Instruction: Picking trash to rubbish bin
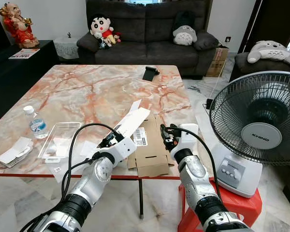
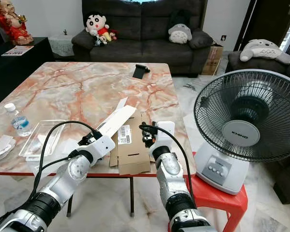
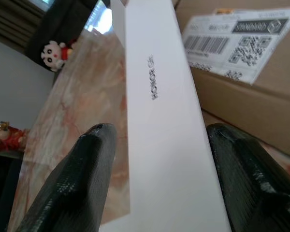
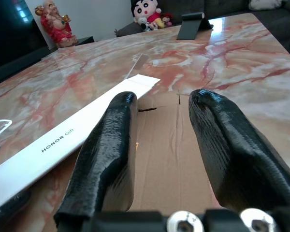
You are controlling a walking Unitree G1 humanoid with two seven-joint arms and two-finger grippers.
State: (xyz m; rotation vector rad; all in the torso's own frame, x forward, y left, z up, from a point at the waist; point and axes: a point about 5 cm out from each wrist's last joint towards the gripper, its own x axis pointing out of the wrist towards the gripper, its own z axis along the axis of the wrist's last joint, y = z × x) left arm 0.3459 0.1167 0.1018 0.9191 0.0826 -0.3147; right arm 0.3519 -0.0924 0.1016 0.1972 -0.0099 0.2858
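Left eye view: a long white box (image 1: 132,122) lies between the left gripper's open fingers over the marble table's (image 1: 87,87) near edge; flattened cardboard (image 1: 151,150) lies beside it at that edge.
Right eye view: a water bottle (image 2: 18,121), clear tray (image 2: 43,137) and white wrapper (image 2: 0,145) are seen toward the near left corner; a fan (image 2: 249,130) stands off the right edge.
Left wrist view: both fingers (image 3: 77,179) are open around the box.
Right wrist view: the right gripper (image 4: 159,145) is held parted, empty, above the cardboard.
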